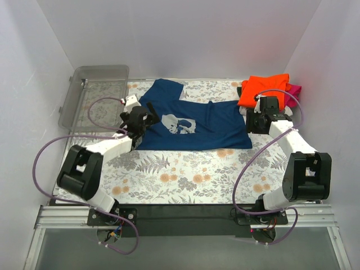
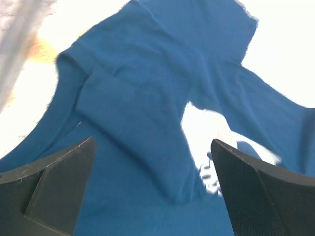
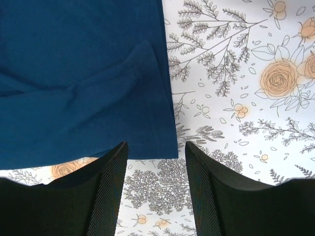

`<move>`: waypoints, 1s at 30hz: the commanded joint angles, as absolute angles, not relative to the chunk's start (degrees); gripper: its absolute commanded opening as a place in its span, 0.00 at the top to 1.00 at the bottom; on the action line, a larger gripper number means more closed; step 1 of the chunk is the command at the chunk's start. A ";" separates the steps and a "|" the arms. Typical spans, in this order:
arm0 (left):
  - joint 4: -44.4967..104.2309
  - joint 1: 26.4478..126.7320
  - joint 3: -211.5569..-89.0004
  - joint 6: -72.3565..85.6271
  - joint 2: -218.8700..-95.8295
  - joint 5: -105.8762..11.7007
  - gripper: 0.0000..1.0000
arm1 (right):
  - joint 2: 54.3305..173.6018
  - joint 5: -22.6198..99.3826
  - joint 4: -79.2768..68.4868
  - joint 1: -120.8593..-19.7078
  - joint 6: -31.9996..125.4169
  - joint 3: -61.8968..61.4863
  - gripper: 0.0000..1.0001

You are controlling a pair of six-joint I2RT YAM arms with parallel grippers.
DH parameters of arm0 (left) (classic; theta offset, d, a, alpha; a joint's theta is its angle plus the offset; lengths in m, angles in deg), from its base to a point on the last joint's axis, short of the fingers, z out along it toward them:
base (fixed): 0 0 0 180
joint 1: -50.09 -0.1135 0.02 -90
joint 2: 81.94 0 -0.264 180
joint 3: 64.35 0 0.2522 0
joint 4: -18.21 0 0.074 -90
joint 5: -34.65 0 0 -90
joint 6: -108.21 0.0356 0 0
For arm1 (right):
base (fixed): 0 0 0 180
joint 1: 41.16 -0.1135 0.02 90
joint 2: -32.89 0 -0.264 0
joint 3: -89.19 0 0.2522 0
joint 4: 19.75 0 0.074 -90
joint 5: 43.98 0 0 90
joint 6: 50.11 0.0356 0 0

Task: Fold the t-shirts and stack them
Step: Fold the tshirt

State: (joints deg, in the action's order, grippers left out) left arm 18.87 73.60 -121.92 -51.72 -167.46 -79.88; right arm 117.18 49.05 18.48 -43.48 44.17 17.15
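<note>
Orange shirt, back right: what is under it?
A magenta shirt sticks out from under the orange shirt at its right edge. The orange shirt covers how far the magenta one extends and whether anything else lies beneath.

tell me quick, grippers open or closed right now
Left gripper: open, empty, over the navy t-shirt.
Right gripper: open, empty, at its edge.

The top camera looks down from high up at the near side onto the whole flowered table (image 1: 185, 174). Each wrist camera rides close behind its fingers, near the cloth. The navy t-shirt (image 2: 133, 98) fills the view past the left gripper (image 2: 152, 142), and its corner lies just ahead of the right gripper (image 3: 156, 147). All three share it.
</note>
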 commanded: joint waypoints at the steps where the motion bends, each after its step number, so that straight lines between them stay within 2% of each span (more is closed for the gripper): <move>1: 23.16 74.52 -131.68 -47.18 -174.91 -82.15 0.06 | 118.57 46.99 17.83 -43.71 44.02 14.79 0.54; 3: 25.02 74.87 -135.13 -45.95 -179.65 -83.91 0.07 | 119.63 46.46 17.65 -43.71 43.85 14.52 0.54; 7: 25.47 74.88 -142.51 -43.31 -185.82 -83.56 0.15 | 119.64 43.04 16.17 -43.88 43.94 14.26 0.54; 10: 26.34 74.96 -147.61 -41.38 -190.21 -83.47 0.23 | 118.58 40.23 14.93 -44.14 44.11 14.69 0.54; 11: 27.13 74.96 -148.76 -41.29 -191.27 -83.30 0.28 | 118.32 39.87 14.75 -44.23 44.11 14.87 0.53; 13: 30.02 75.05 -151.83 -41.37 -193.91 -83.65 0.30 | 117.62 39.70 14.66 -44.32 44.11 15.31 0.53; 18: 33.99 75.14 -153.43 -42.34 -196.72 -83.56 0.39 | 116.47 39.34 14.31 -44.32 44.11 15.58 0.53; 24: 36.45 75.14 -155.45 -42.25 -199.36 -84.27 0.43 | 116.73 38.46 13.87 -44.50 44.20 15.93 0.52; 27: 38.03 75.14 -156.07 -42.51 -199.89 -84.18 0.48 | 116.73 38.46 13.87 -44.50 44.20 16.10 0.52; 30: 38.30 75.14 -155.02 -42.87 -198.93 -84.09 0.58 | 116.56 38.64 13.70 -44.50 44.29 16.10 0.52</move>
